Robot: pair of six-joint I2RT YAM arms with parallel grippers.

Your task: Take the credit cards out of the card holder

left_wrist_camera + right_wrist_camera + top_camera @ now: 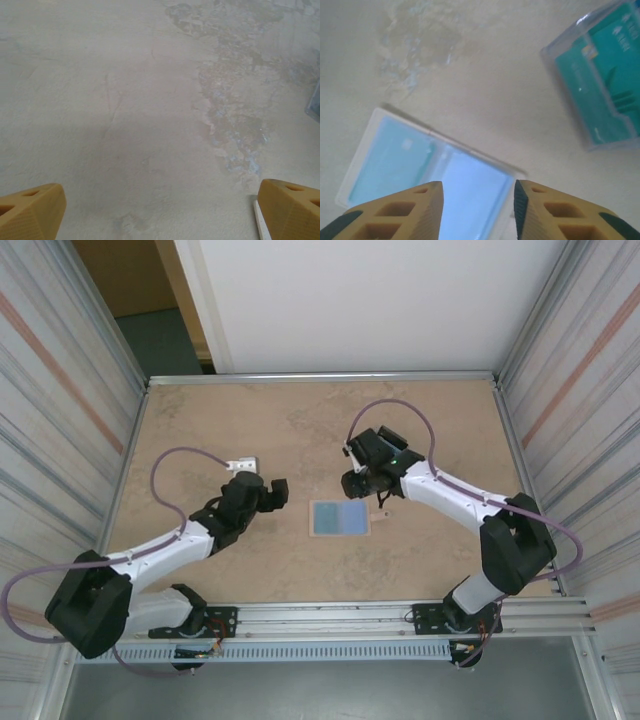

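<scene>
The worktop (200, 420) was a tan, mottled slab with paler scuffed patches. An aluminium frame ran round it, and a rail (330, 615) along its near edge carried both arm bases. Ribbed, striped wall panels stood at its left and right edges. A plain white panel closed the far side, with a dark gap and some wood beyond the far left corner.

From above, the card holder (340, 517) lay spread open and flat near the middle of the worktop, somewhat closer to the near edge. Its two pale blue panels faced up. The right gripper (356, 484) hung just past its far edge. The left gripper (272, 492) hung left of it and well apart from it.

The right wrist view gave more detail. Its fingers stood partly spread with nothing between them, and the holder's right panel showed through the gap. The left panel looked teal with a small pale mark, most likely one of the credit cards (395, 160) in its pocket, though I could not tell for certain. Toward the upper right of that view lay a clear plastic tray (555, 60) holding teal cards (605, 95).

The left wrist view showed its fingers spread wide over bare worktop. A blurred grey-blue edge sat at the right margin, too little to identify.
</scene>
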